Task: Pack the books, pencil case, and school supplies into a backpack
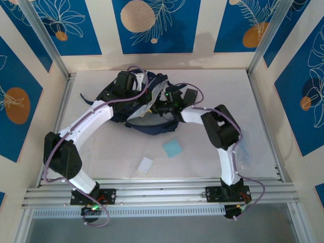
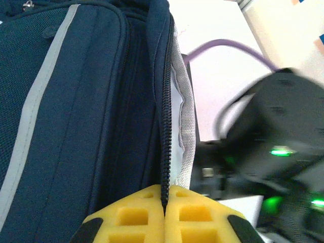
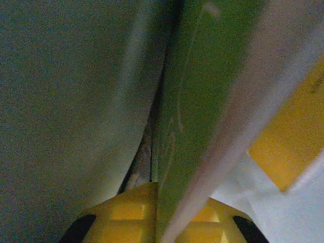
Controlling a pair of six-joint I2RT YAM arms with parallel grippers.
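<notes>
Sitting within right pincer (image 3: pixel 157 205): green book (image 3: pixel 202 91)

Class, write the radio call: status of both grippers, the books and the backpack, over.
Left gripper shut on backpack zipper edge. Right gripper shut on green book, orange book beside it. Blue pad, white piece on table, not yet packed.

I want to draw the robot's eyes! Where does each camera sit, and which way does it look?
Top external: above and behind the arms, looking down on the table; both arms show, meeting at the navy backpack.
Left wrist: on the left arm, looking along the left jaws, shut on the backpack's zipper edge.
Right wrist: on the right arm, looking inside the backpack; the right jaws pinch the lime green book.
Shared: top and left wrist views both show the backpack and the right arm.
</notes>
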